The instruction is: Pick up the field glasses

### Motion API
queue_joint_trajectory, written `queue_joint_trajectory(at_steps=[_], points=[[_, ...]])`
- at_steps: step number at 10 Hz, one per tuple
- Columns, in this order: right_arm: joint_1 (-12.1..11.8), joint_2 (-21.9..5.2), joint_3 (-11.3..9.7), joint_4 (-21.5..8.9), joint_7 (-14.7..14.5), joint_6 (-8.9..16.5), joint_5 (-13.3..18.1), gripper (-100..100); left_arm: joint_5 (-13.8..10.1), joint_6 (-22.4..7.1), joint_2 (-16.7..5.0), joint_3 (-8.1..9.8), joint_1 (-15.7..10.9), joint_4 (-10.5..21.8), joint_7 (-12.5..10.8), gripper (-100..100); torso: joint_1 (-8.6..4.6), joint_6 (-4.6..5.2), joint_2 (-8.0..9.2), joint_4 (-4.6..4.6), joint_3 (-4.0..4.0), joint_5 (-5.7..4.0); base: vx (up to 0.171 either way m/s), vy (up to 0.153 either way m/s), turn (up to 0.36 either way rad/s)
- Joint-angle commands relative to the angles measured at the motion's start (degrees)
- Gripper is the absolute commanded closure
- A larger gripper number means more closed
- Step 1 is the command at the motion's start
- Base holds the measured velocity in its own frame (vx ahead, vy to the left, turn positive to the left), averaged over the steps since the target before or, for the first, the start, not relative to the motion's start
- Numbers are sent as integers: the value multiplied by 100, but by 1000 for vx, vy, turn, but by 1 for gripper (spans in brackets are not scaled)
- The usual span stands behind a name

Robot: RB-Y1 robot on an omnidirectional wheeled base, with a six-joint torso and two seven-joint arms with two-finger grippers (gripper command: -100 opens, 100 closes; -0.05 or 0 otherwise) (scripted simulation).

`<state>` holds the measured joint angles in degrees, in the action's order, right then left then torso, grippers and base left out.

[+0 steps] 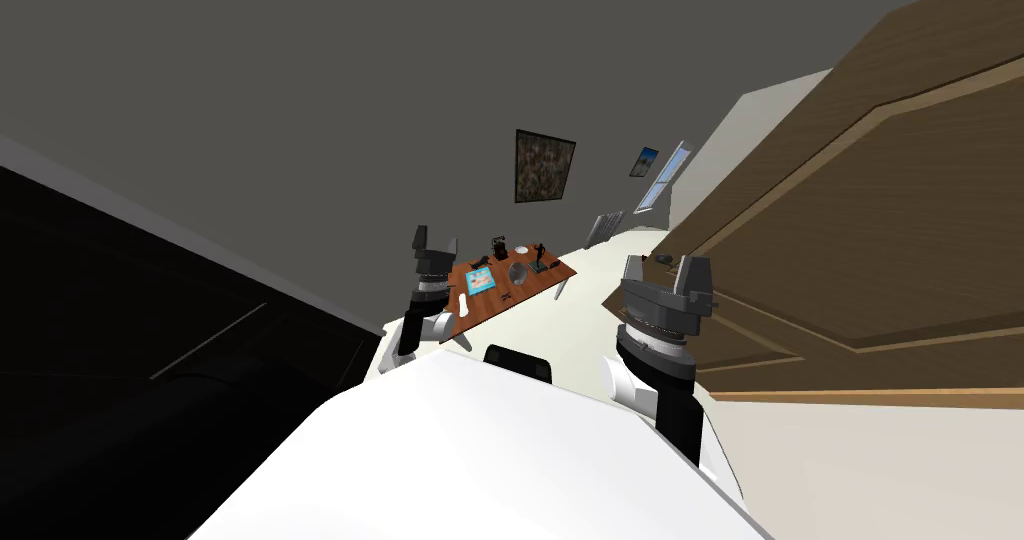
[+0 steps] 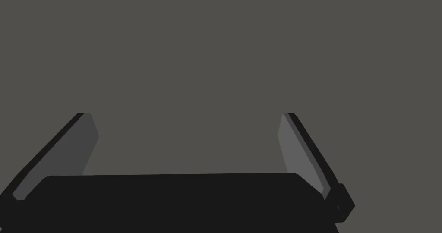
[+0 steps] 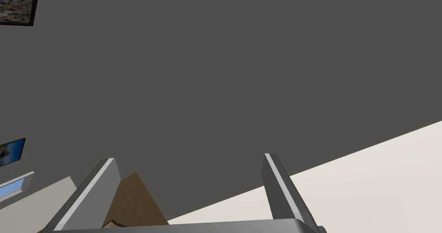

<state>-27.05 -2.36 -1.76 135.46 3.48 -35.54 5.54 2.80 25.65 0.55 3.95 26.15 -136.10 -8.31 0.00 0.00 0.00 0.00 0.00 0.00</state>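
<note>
A brown table (image 1: pixel 500 304) stands far ahead across the room, bearing several small items. Among them are two dark objects (image 1: pixel 499 246), a blue-covered book (image 1: pixel 480 280) and a dark statuette (image 1: pixel 541 256). They are too small to tell which is the field glasses. My left gripper (image 1: pixel 435 240) is raised in front of me, open and holding nothing; its fingers (image 2: pixel 88 135) stand wide apart. My right gripper (image 1: pixel 667 269) is raised on the other side, near a wooden door, also open and holding nothing (image 3: pixel 188 161).
A large brown wooden door (image 1: pixel 880 244) stands close on my right. A black area (image 1: pixel 120 304) lies to my left in front of a grey wall. Pale floor (image 1: pixel 600 264) runs toward the table. A framed picture (image 1: pixel 544 166) hangs above it.
</note>
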Motion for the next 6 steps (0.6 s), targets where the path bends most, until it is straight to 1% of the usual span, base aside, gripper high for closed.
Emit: queue_joint_trajectory(at_steps=[1, 3, 6], points=[[0, 0, 0, 0, 0, 0, 0, 0, -136, -130, -206, 5, -16, 224, -49, -100, 0, 0, 0, 0, 0, 0, 31, -16, -103], [0, 0, 0, 0, 0, 0, 0, 0, -281, -267, -357, 11, -36, 463, -100, -100, -8, 1, -18, -4, -10, -1, 53, -30, -85], [0, 0, 0, 0, 0, 0, 0, 0, -578, -550, -572, 23, -74, 917, -206, -100, -15, 1, -22, -5, -13, -3, 56, -42, -96]])
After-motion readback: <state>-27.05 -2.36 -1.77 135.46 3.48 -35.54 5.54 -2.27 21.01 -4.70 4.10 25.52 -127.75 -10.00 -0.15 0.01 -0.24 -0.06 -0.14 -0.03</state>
